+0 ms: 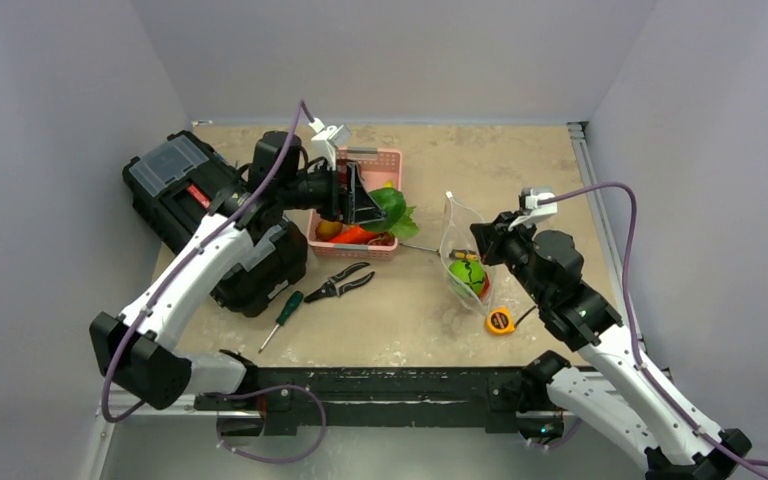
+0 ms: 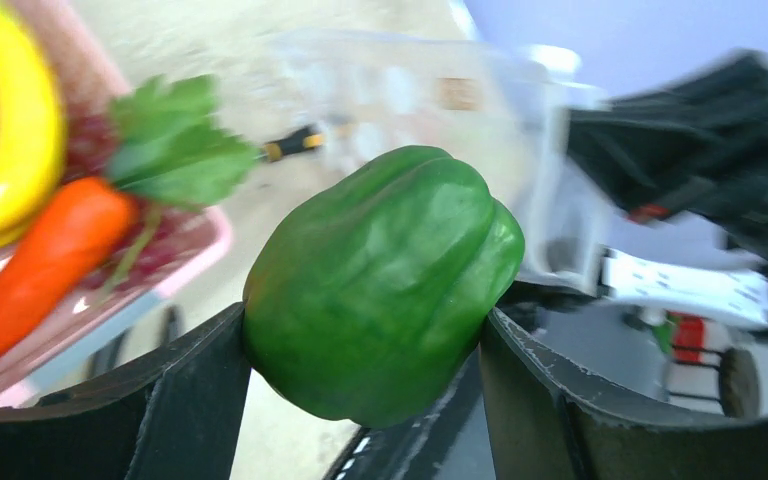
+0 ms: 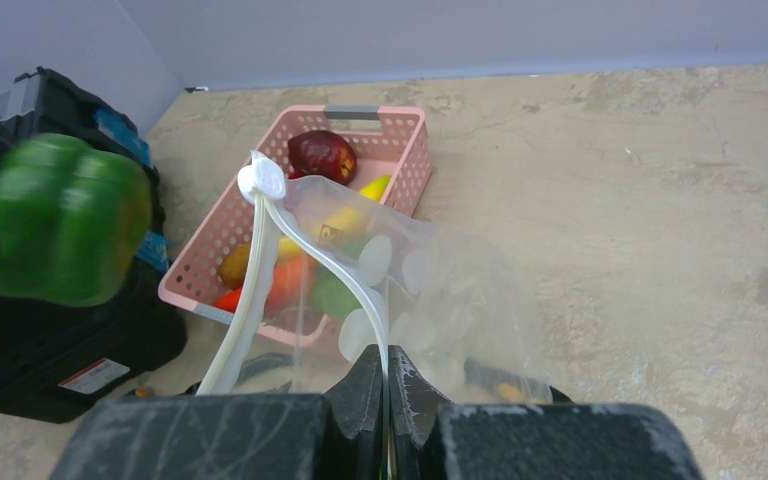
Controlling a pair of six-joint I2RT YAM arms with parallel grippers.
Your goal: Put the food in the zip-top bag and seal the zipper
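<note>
My left gripper (image 2: 360, 335) is shut on a green bell pepper (image 2: 385, 280), holding it in the air over the near right corner of the pink basket (image 1: 390, 160). The same pepper (image 3: 60, 220) shows at the left of the right wrist view. To its right the zip-top bag (image 1: 457, 235) stands upright with its mouth open. My right gripper (image 3: 387, 372) is shut on one strip of the zipper (image 3: 345, 270); the other strip (image 3: 245, 300) hangs apart from it. A green food item (image 1: 467, 275) lies in the bag's bottom.
The basket holds a carrot (image 2: 50, 260), a banana (image 2: 20, 130), a leafy green (image 2: 175, 140) and a dark red fruit (image 3: 322, 155). A black toolbox (image 1: 200, 210) sits at the left. Pliers (image 1: 340, 283), a screwdriver (image 1: 282, 315) and a tape measure (image 1: 500, 321) lie on the table.
</note>
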